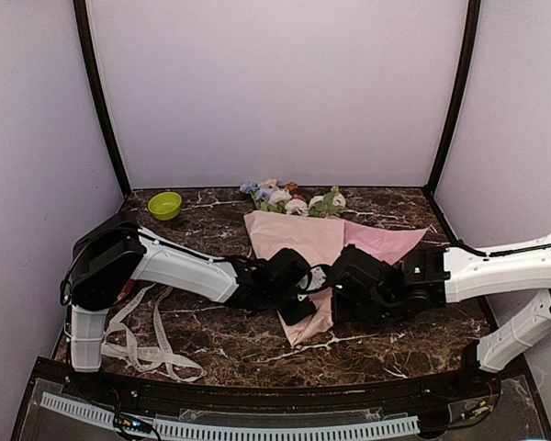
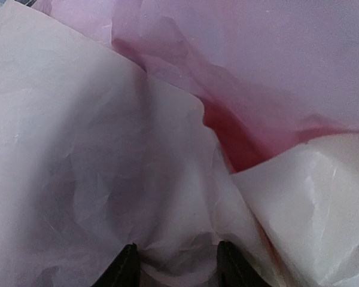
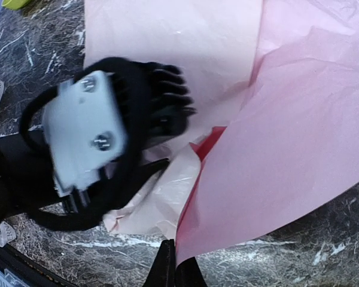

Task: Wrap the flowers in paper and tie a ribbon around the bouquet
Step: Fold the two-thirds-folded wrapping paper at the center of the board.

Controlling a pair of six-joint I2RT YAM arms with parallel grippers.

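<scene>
Pinching paper (image 3: 287, 149) — right pincer (image 3: 175, 263), apparently.

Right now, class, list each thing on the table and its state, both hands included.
paper: folded over the flowers, half wrapped
flowers: lying down, blooms poking out the far end
ribbon: loose, untied, near left
green bowl: upright
left hand: fingers apart astride paper, grip unclear
right hand: shut on paper edge
</scene>
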